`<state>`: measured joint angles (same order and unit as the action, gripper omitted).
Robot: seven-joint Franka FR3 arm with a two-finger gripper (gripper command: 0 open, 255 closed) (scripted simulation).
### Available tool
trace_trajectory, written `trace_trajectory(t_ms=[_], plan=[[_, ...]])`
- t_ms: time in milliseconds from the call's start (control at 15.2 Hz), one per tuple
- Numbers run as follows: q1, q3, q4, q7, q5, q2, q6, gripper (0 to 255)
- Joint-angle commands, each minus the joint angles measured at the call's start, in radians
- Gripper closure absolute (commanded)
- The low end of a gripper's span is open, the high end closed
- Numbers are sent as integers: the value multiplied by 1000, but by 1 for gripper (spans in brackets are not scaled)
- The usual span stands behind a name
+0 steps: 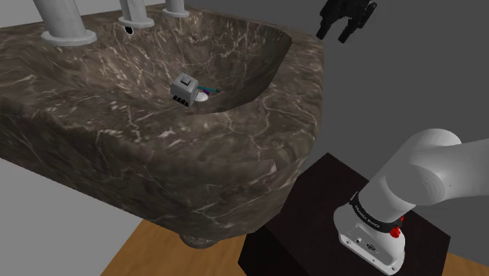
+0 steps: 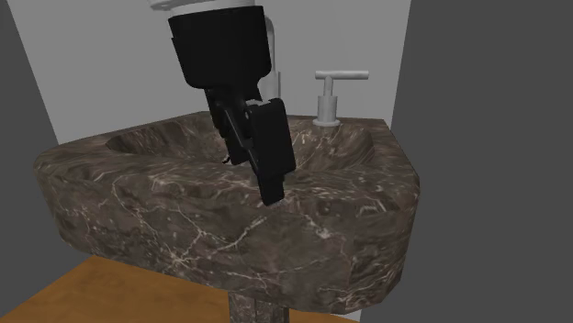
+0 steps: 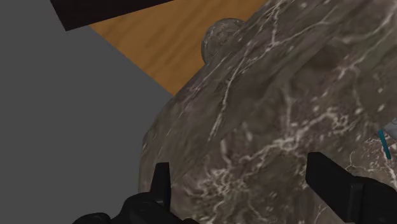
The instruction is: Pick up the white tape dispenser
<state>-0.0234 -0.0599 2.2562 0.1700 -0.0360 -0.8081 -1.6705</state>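
A grey tape dispenser (image 1: 186,90) (cube-like) is seen mid-frame in the veined, dark marble sink (image 1: 235,180). The gripper (image 1: 332,36), upper right, is seen spread and empty.

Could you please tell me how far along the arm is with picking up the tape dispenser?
Nothing is done yet: the tape dispenser lies in the basin of the dark marbled sink, untouched. In hand: the gripper hangs open, high near the sink's rim, away from the dispenser. Left: move over the basin, descend, close on it and lift.

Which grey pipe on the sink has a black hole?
In the shoulder view, the middle pipe: its tip shows a black opening. The left pipe and right pipe show none.
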Motion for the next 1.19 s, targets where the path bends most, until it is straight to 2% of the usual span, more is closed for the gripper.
trace_trajectory(t_ms=[0,330,726,1122], plan=[[0,0,0,0,0,0,0,0],[2,132,19,189,-58,35,-60,0],[2,284,-16,419,-104,134,-136,0],[95,351,-110,698,-51,309,-210,0]])
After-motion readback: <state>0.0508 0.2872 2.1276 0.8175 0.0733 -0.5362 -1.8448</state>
